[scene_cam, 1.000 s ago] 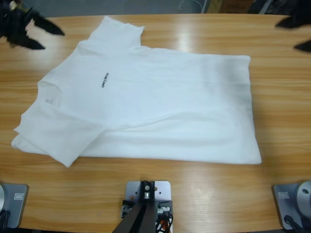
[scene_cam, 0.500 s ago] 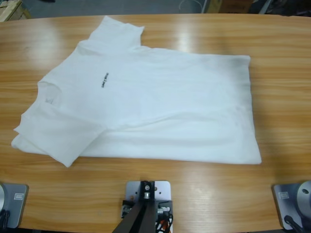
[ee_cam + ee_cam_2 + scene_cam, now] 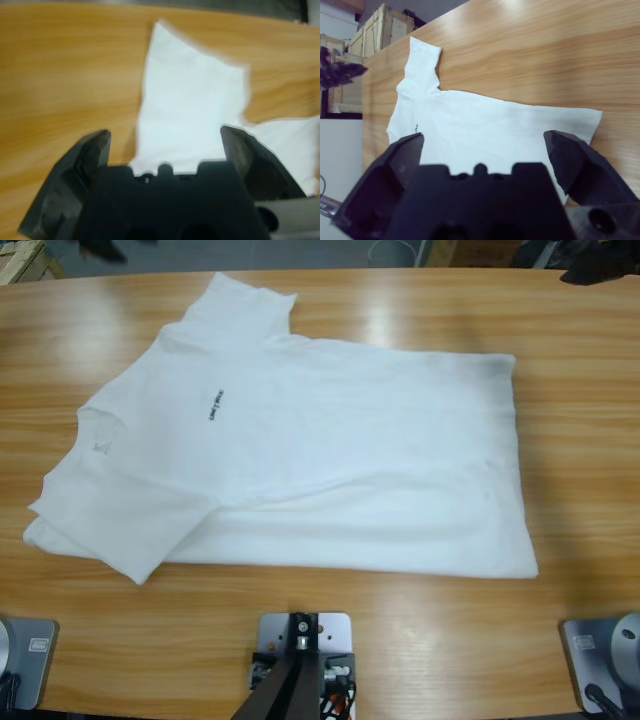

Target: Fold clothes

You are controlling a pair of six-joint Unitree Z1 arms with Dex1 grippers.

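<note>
The T-shirt (image 3: 300, 460) lies flat lengthwise along the table (image 3: 580, 440) (neck leftward), both grippers (image 3: 165, 145) (image 3: 482, 145) spread, empty.

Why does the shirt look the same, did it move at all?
No. The shirt lies in the same spot on the table; its sleeve tip and hem corners sit at the same places against the wood grain as before.

the t-shirt (image 3: 330, 460) is plain white, with a small black text print (image 3: 215, 405) on the chest. the table (image 3: 580, 440) is warm orange-brown wood with lengthwise grain stripes. both grippers, left (image 3: 165, 145) and right (image 3: 482, 150), are black.
</note>
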